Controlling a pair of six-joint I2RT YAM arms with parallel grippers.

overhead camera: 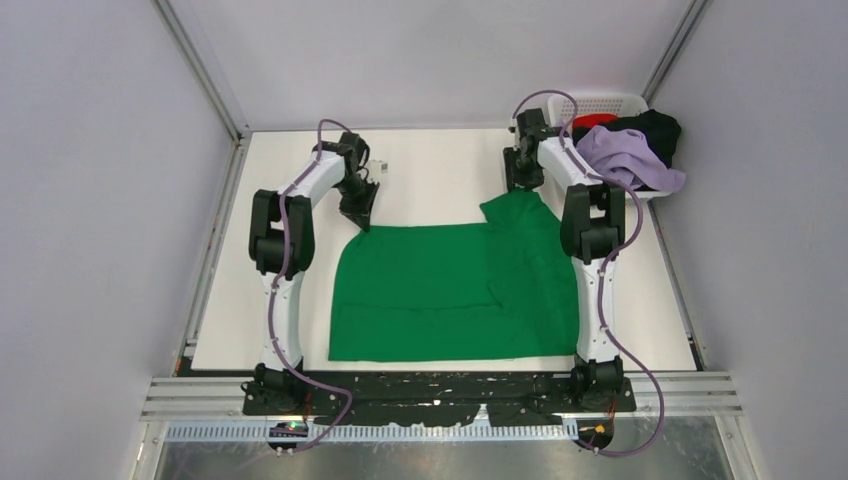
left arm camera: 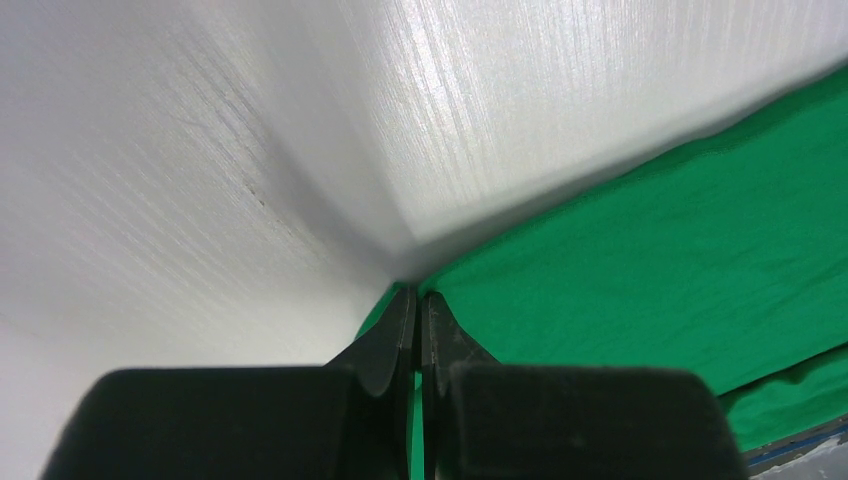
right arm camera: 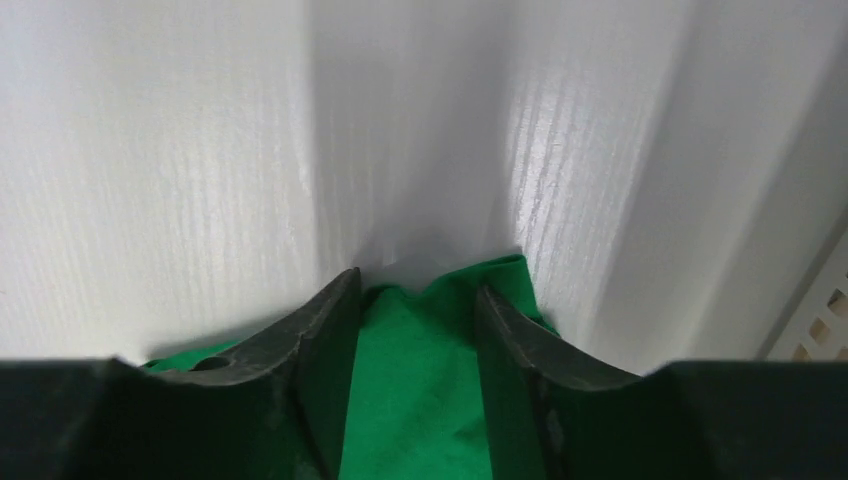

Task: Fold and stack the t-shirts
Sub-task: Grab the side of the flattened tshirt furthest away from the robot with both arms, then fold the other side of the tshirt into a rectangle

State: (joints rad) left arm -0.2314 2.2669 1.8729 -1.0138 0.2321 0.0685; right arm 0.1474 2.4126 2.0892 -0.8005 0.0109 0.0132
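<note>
A bright green t-shirt (overhead camera: 450, 290) lies spread flat on the white table, its right side folded over. My left gripper (overhead camera: 362, 222) is at its far left corner. In the left wrist view the gripper (left arm camera: 418, 295) is shut with a thin strip of the green cloth (left arm camera: 680, 250) pinched between its fingers. My right gripper (overhead camera: 522, 188) is at the shirt's far right corner. In the right wrist view the gripper (right arm camera: 415, 285) has its jaws apart, with the green cloth (right arm camera: 420, 370) lying between them, not squeezed.
A white slotted basket (overhead camera: 610, 103) stands at the far right corner, holding a lavender shirt (overhead camera: 625, 155), a black shirt (overhead camera: 660, 128) and a red one (overhead camera: 597, 121). Grey walls close in the table on both sides.
</note>
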